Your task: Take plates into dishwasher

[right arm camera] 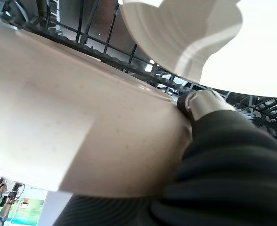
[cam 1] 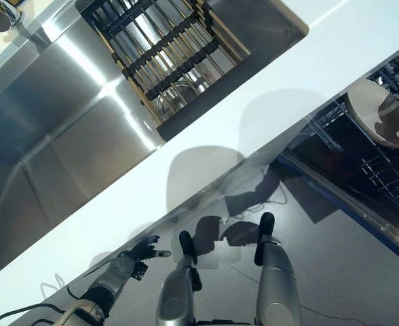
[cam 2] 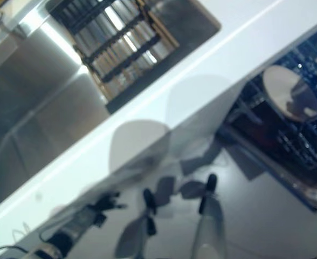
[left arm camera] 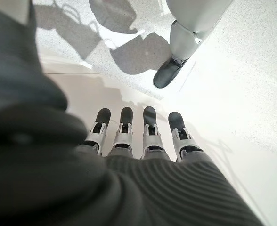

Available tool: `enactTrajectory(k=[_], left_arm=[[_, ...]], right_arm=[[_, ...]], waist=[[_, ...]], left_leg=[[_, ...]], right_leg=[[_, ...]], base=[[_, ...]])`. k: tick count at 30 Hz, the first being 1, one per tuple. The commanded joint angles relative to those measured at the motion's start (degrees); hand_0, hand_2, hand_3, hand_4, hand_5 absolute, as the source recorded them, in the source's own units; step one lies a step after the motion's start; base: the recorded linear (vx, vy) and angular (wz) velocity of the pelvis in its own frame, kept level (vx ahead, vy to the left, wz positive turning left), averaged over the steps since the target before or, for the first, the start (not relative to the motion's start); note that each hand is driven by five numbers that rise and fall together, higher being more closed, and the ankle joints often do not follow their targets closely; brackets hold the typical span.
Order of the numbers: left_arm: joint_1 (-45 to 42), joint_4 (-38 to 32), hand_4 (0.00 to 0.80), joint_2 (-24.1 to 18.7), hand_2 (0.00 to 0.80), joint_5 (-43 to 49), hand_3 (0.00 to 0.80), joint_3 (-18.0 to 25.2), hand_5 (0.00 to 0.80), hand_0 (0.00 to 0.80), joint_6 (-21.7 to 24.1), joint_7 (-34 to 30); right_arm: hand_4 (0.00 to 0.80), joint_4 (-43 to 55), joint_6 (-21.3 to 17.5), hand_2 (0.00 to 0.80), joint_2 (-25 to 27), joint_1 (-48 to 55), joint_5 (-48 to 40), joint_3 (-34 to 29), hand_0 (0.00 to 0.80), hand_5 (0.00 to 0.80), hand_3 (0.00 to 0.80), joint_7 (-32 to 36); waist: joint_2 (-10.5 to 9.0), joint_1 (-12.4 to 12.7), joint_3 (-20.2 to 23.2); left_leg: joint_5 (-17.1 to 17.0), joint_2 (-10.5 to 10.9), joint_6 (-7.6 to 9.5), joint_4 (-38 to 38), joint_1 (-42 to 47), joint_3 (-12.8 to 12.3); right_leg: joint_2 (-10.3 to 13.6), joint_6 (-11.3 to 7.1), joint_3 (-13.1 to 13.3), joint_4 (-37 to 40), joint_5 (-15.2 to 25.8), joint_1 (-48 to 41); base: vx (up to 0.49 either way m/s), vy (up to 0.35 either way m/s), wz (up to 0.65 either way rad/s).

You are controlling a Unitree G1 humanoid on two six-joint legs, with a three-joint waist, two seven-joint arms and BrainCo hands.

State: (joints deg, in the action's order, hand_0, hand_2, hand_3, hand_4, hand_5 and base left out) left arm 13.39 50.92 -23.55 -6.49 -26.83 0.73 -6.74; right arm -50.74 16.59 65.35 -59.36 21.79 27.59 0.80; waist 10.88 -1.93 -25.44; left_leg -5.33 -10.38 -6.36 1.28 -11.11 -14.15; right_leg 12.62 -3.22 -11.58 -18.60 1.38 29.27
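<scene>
A large pale plate (right arm camera: 82,122) fills the right wrist view, and my right hand (right arm camera: 199,101) is shut on it with the thumb pressed on its rim. The rest of that hand is hidden under the plate. Just beyond it a second white plate (right arm camera: 195,37) stands on edge in the dark wire rack (right arm camera: 105,42) of the open dishwasher. From the head, that standing plate (cam 1: 379,112) shows in the dishwasher rack (cam 1: 383,173) at the right. My left hand (cam 1: 135,255) hangs low at the lower left, open, its straight fingers (left arm camera: 150,132) empty above the floor.
A white counter (cam 1: 254,115) runs diagonally across the view. Behind it lie a steel sink (cam 1: 64,136) and a slatted drying rack (cam 1: 165,47). The dishwasher's lowered door (cam 1: 362,210) juts out over the grey floor at the right.
</scene>
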Motion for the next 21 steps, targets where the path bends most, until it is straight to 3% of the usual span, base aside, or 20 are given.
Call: enactTrajectory(k=[1,11,12,14,15,16,21], left_arm=[[1.64,-0.57,0.0,-3.9,0.0,-2.04,0.0,-0.4,0.0,0.0,1.19,0.54],[2.3,-0.66,0.0,-4.19,0.0,-2.24,0.0,-0.77,0.0,0.0,0.98,0.12],[2.37,-0.65,0.0,-4.22,0.0,-2.27,0.0,-0.77,0.0,0.0,0.99,0.1],[2.29,-0.71,0.0,-4.21,0.0,-2.24,0.0,-0.69,0.0,0.0,1.01,0.21],[2.21,-0.77,0.0,-4.2,0.0,-2.22,0.0,-0.66,0.0,0.0,1.09,0.19],[2.21,-0.82,0.0,-4.19,0.0,-2.32,0.0,-0.63,0.0,0.0,1.01,0.12],[2.08,-1.07,0.0,-4.17,0.0,-2.06,0.0,-0.56,0.0,0.0,1.01,0.09]], right_arm=[[0.8,-3.0,0.92,0.8,1.75,-0.53,-2.47,0.0,0.8,0.8,0.8,0.46],[0.8,-3.42,0.72,0.8,1.77,0.41,-2.36,-0.75,0.8,0.8,0.8,-0.39],[0.753,-3.28,0.89,0.753,1.8,0.47,-2.44,-0.81,0.753,0.753,0.753,-0.42],[0.386,-2.81,1.1,0.386,1.82,0.79,-2.49,-1.12,0.386,0.386,0.386,-0.77],[0.044,-2.61,1.32,0.044,1.76,0.87,-2.53,-1.15,0.044,0.044,0.044,-1.0],[0.0,-2.51,1.46,0.0,1.69,1.0,-2.47,-1.26,0.0,0.0,0.0,-0.9],[0.0,-3.01,1.1,0.0,1.69,1.38,-2.44,-1.72,0.0,0.0,0.0,-1.38]], waist=[[-2.03,0.29,-2.42],[-1.7,0.02,-2.64],[-1.66,-0.03,-2.72],[-1.66,-0.1,-2.85],[-1.63,-0.11,-2.9],[-1.62,-0.13,-2.91],[-1.64,-0.13,-3.11]], left_leg=[[-1.66,-0.38,-0.39,-4.84,-5.05,1.51],[-1.68,-0.24,-0.24,-5.7,-5.99,1.78],[-1.67,-0.22,-0.22,-5.78,-6.09,1.81],[-1.67,-0.21,-0.17,-5.9,-6.18,1.87],[-1.69,-0.2,-0.17,-5.91,-6.17,1.88],[-1.7,-0.18,-0.16,-6.08,-6.27,1.92],[-1.71,-0.33,-0.12,-6.25,-6.25,1.93]], right_leg=[[0.62,0.36,-2.3,2.8,-0.72,-3.38],[0.79,0.56,-1.88,1.63,-1.23,-2.52],[0.79,0.59,-1.87,1.55,-1.27,-2.42],[0.76,0.65,-1.8,1.36,-1.36,-2.28],[0.75,0.68,-1.78,1.36,-1.36,-2.28],[0.76,0.7,-1.7,1.19,-1.4,-2.14],[0.62,0.77,-1.62,1.13,-1.47,-2.27]], base=[[0.0,0.0,0.0],[0.0,0.0,0.0],[0.0,0.0,0.0],[0.0,0.0,0.0],[0.0,0.0,0.0],[0.0,0.0,0.0],[0.0,0.0,0.0]])
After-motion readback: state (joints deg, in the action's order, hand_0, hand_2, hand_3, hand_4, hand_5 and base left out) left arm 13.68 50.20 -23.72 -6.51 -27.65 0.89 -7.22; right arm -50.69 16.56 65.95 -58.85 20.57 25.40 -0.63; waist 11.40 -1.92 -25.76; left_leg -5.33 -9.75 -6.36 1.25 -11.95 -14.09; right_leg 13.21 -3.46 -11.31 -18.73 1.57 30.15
